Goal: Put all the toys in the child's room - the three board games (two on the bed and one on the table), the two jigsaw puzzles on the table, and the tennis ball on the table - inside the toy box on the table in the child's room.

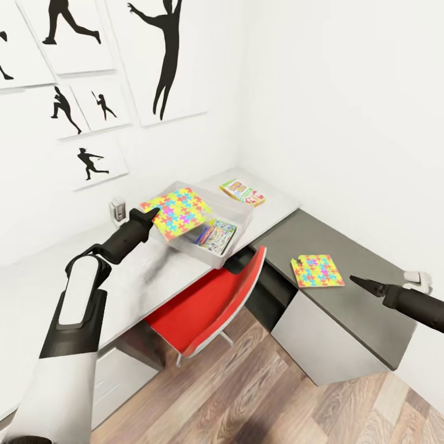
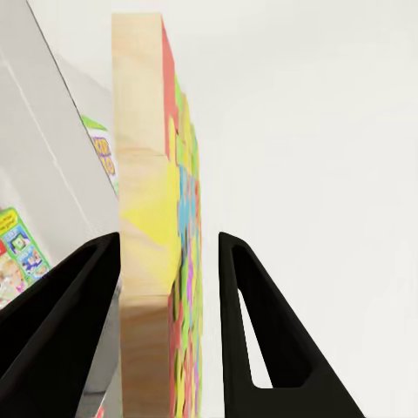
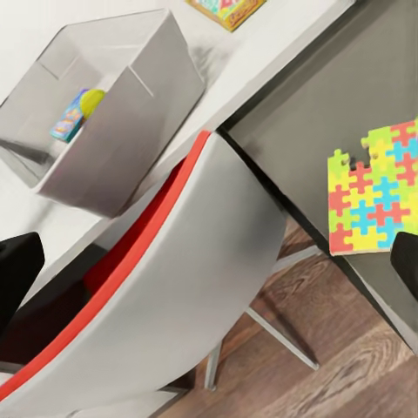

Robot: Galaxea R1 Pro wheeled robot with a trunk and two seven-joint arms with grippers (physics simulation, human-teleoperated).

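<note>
A: What is held by the left gripper [image 1: 150, 216]?

B: A jigsaw puzzle [image 1: 176, 211] is clamped by one edge between its fingers [image 2: 261, 331], carried flat over the near rim of the toy box [image 1: 242, 213], just ahead of the fingertips.

A: How should the drop be made well?

B: The puzzle should be carried further forward until it is centred over the box, tilted down, and only then released, so that the rim is not caught. Game boxes [image 1: 217, 236] are already seen lying inside.

A: And the right gripper [image 1: 364, 283]?

B: Its jaws look open and empty. The second puzzle [image 1: 317, 271] lies on the table [image 1: 345, 246], just ahead of its tip.
</note>
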